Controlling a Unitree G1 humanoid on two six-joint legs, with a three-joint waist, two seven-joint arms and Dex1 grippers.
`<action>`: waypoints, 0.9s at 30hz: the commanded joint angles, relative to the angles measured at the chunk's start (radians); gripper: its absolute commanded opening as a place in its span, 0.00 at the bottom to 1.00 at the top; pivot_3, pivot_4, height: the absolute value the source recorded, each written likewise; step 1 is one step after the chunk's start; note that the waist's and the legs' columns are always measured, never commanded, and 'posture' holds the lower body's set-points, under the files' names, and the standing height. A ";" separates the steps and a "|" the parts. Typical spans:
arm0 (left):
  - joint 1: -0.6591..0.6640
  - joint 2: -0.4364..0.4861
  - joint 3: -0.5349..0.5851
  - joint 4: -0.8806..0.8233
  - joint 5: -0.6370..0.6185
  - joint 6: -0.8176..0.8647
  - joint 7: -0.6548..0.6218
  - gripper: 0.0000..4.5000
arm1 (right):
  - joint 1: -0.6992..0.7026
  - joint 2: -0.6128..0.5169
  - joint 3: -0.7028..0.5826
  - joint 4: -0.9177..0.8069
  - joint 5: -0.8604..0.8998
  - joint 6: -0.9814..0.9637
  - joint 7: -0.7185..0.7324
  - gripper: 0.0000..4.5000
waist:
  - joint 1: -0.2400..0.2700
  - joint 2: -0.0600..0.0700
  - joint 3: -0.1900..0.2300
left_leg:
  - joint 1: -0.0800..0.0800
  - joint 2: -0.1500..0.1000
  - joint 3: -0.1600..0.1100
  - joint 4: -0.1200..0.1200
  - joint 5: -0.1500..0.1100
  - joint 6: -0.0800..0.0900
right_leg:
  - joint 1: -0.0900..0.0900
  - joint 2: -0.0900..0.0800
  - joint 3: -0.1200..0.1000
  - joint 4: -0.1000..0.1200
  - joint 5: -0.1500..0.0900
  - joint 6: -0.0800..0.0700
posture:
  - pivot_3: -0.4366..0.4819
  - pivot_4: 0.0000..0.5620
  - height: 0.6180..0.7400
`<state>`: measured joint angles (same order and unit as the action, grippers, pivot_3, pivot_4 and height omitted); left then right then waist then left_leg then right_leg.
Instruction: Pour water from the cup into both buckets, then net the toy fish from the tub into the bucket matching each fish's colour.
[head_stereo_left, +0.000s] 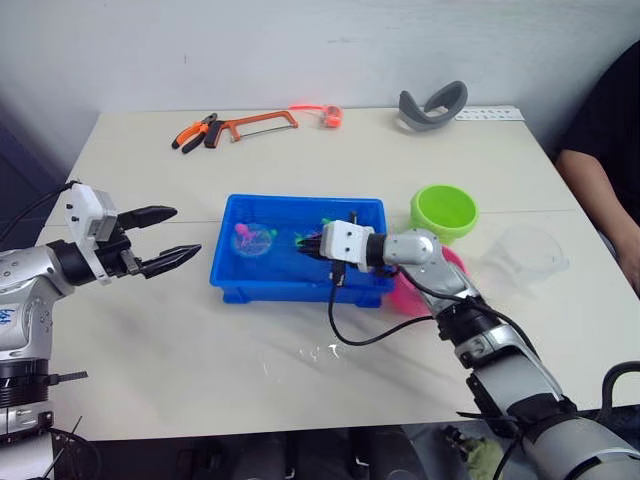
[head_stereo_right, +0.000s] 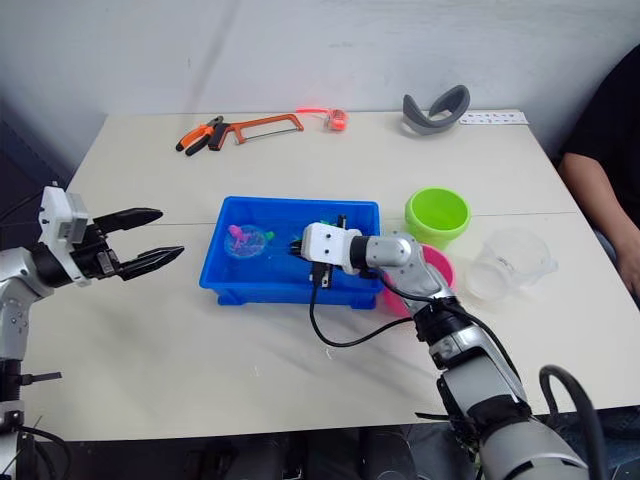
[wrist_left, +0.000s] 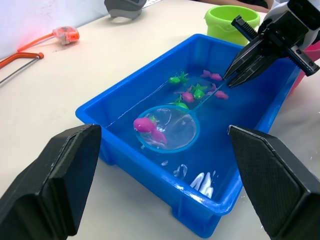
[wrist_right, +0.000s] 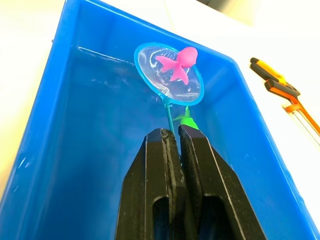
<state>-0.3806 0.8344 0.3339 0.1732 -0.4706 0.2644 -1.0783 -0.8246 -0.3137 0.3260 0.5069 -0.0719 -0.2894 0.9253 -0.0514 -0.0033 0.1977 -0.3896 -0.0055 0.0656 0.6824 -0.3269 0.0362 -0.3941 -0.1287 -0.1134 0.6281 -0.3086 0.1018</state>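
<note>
Clamped black fingers of the right tool (wrist_right: 172, 137) pinch the thin teal handle of the small blue-rimmed mesh net (wrist_right: 169, 74), whose hoop lies in the water toward the far-left end of the shallow bright blue rectangular plastic tub (head_stereo_left: 262, 283) mid-counter. One tiny pink plastic fish (wrist_right: 177, 63) sits in the mesh; green and pink fish (wrist_left: 197, 90) float beside the handle, hard to count. Behind the right arm, the pink round pail (head_stereo_right: 437, 266) is mostly hidden, with the lime green pail (head_stereo_left: 444, 209) beyond it. Further right stands the clear plastic measuring cup (head_stereo_left: 523, 257). Left tool (head_stereo_left: 168, 236) hovers spread wide, holding nothing, left of the tub.
</note>
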 joint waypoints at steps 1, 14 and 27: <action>-0.001 -0.009 0.037 -0.037 -0.050 -0.005 -0.005 0.98 | 0.038 -0.052 -0.062 -0.122 0.096 -0.054 0.068 0.00 | 0.003 0.000 0.000 | 0.000 0.000 0.000 0.000 0.000 0.000 | 0.000 0.000 0.000 0.000 0.000 0.000 | 0.48 0.27 1.00; -0.031 -0.048 -0.029 -0.149 -0.114 0.059 -0.031 0.98 | 0.205 -0.308 -0.202 -0.505 0.240 0.127 0.162 0.00 | 0.026 0.000 0.000 | 0.000 0.000 0.001 0.000 0.000 0.000 | 0.001 -0.001 0.000 -0.001 0.000 0.000 | 0.48 0.27 1.00; -0.156 -0.198 -0.218 -0.228 -0.139 0.114 -0.075 0.98 | 0.621 -0.594 -0.669 -0.799 0.387 0.253 0.147 0.00 | 0.075 0.000 0.000 | 0.000 -0.001 0.002 0.001 0.000 0.001 | 0.002 0.002 -0.001 -0.002 0.000 0.000 | 0.48 0.27 1.00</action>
<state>-0.5161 0.6397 0.1252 -0.0245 -0.5885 0.3799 -1.1433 -0.2264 -0.8842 -0.2587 -0.2521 0.2937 -0.0211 1.0690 0.0240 -0.0034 0.1977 -0.3887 -0.0064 0.0682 0.6837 -0.3267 0.0372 -0.3916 -0.1256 -0.1146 0.6267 -0.3085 0.1020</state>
